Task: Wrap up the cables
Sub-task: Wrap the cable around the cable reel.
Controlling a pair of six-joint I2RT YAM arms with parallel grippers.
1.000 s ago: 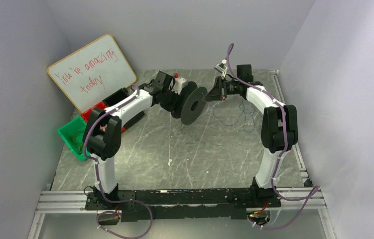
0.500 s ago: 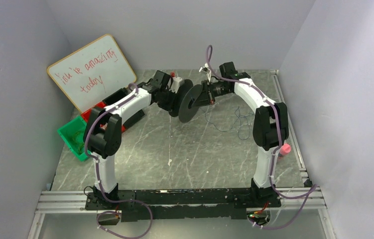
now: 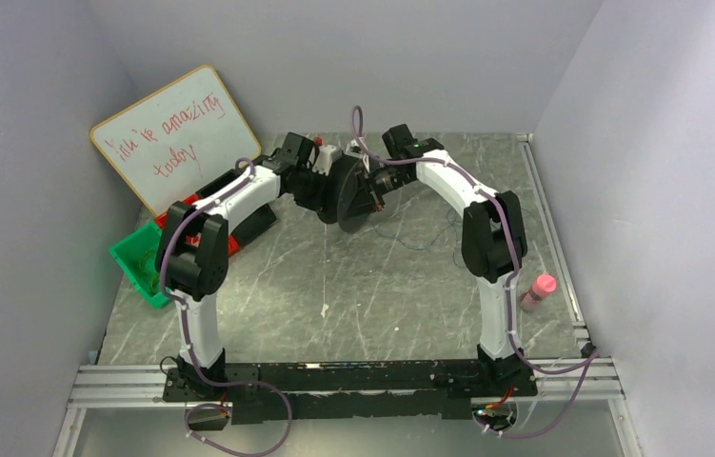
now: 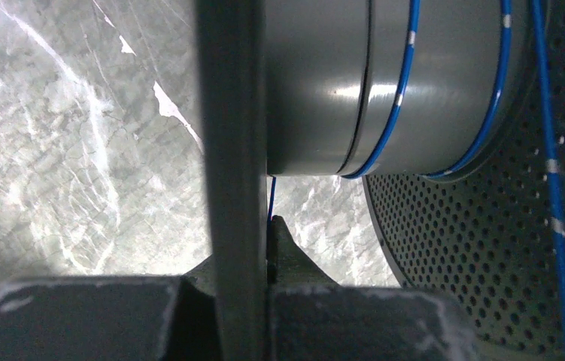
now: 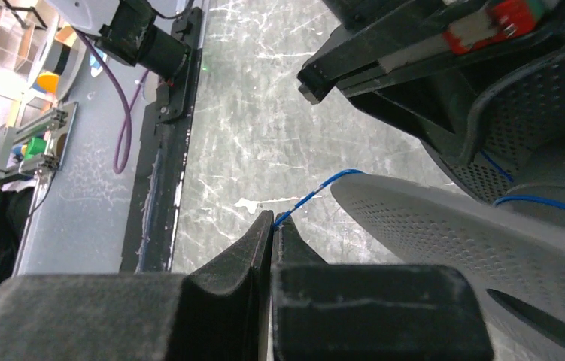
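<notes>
A black spool (image 3: 354,194) hangs above the table's far middle, and my left gripper (image 3: 327,188) is shut on one of its flanges. In the left wrist view that flange's edge (image 4: 230,135) runs up between the jaws of the left gripper (image 4: 252,239). The grey core (image 4: 384,83) carries a few turns of the cables (image 4: 398,105), thin blue wire. My right gripper (image 3: 373,185) sits against the spool's right side. Seen from the right wrist, the right gripper (image 5: 273,222) is shut on the blue wire (image 5: 314,193), which arcs over the perforated flange (image 5: 460,237). Loose wire (image 3: 427,242) trails on the table.
A whiteboard (image 3: 177,134) leans at the back left, above a green bin (image 3: 138,263) and a red bin (image 3: 185,204). A pink bottle (image 3: 537,290) stands near the right rail. The aluminium frame (image 3: 353,379) runs along the near edge.
My right arm has swung left from the loose wire to the spool, and its jaws have closed on the wire. The pink bottle is now uncovered. The left arm has barely moved.
</notes>
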